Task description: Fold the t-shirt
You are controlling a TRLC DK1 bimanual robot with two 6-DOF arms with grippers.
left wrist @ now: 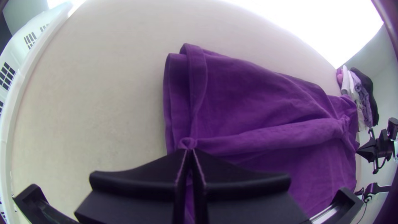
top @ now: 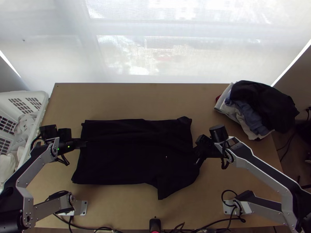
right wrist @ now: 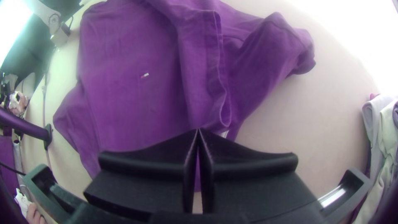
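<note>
The dark t-shirt (top: 128, 155) lies sideways on the table, its hem end at the left, one sleeve pointing to the near edge. In the top view my left gripper (top: 83, 144) is at the hem end; in the left wrist view the left gripper (left wrist: 188, 151) is shut on a pinch of the t-shirt (left wrist: 257, 87), from which a raised fold runs across the cloth. My right gripper (top: 197, 154) is at the collar end. The right gripper (right wrist: 198, 130), seen from its wrist, is shut on the t-shirt (right wrist: 137, 99) beside a folded-over strip.
A white basket (top: 42, 105) with light cloth in it stands at the left edge. A pile of clothes (top: 252, 110) lies at the table's far right corner. Bare wooden table (top: 144, 99) extends beyond the shirt. Cables run along the near edge.
</note>
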